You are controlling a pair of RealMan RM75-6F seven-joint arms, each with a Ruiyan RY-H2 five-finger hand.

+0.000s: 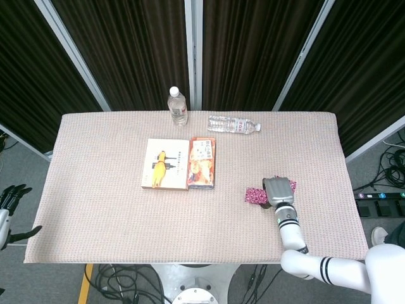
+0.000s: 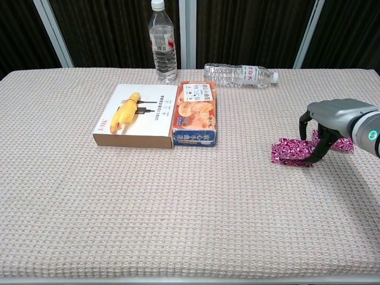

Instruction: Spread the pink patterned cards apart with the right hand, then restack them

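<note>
A lab: black curtains (image 1: 126, 50), floor cables (image 1: 389, 168), cloth-covered table (image 1: 95, 209).

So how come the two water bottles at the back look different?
The bottle on the left stands upright, while the other bottle lies on its side. The standing one is behind the white box; the lying one is further right, behind the orange box. Both are clear plastic with white caps and labels.

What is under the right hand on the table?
Pink patterned cards lie under the right hand, its fingertips on them. How many cards it covers cannot be seen.
</note>
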